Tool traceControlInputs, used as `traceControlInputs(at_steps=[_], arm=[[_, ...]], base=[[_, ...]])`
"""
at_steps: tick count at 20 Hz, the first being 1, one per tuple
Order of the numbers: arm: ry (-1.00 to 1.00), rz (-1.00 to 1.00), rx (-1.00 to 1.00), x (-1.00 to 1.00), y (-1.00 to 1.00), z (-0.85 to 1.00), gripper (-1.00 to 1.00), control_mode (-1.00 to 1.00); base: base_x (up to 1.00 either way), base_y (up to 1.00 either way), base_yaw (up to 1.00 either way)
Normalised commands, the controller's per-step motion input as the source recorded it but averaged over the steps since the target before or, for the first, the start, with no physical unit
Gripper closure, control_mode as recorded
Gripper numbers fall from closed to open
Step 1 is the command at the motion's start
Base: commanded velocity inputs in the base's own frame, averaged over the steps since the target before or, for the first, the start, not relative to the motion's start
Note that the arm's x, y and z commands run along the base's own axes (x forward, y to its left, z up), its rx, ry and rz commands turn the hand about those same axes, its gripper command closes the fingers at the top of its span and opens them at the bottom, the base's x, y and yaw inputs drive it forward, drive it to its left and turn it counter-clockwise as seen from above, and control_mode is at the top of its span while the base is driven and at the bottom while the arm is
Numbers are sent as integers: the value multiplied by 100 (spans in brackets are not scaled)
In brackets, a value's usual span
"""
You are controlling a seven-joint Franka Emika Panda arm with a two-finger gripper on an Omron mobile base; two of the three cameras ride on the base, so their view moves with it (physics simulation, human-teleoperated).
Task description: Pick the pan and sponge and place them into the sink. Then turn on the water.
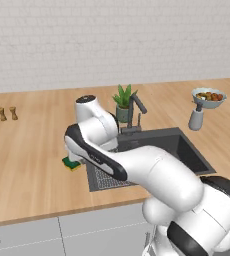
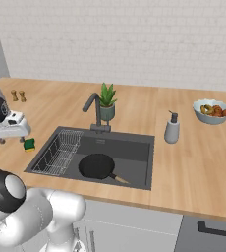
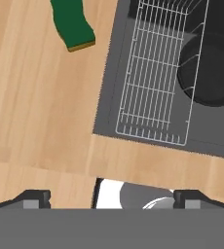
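Sponge is lying flat on the wooden tabletop, green top upward with a yellow layer showing along one edge, just beside the left outer edge of the sink and apart from it. From the right base view it is sitting near the corner of the basin where the wire dish rack is resting. Pan, round and black, is lying inside the sink on its floor, next to the rack, with its short handle pointing toward the front right of the basin. In the hand view the pan's dark round shape is partly showing behind the rack's wires.

Gripper is hovering over the tabletop near the sink's front left corner, looking straight down; its jaws are standing wide apart and holding nothing, with the sponge well ahead of them rather than between them. The white arm is bending low across the front of the sink in the left base view, partly covering the basin.

An angular dark faucet is standing behind the sink, with a small potted plant just beside it. A soap dispenser is standing to the right of the basin, a bowl of fruit farther right, and two small wooden shakers are sitting well off to the left.
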Motion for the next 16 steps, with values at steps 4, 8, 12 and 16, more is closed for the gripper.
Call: traceControlInputs(at_steps=[4,8,12,16], arm=[[0,2,0,64,24,-21,-100,-100],[3,0,0,55,40,-18,-100,-100],[10,0,-1,39,39,-13,-100,-100],[11,1,0,39,28,-18,-100,-100]], base=[[0,0,0],[0,0,0],[0,0,0],[0,0,0]])
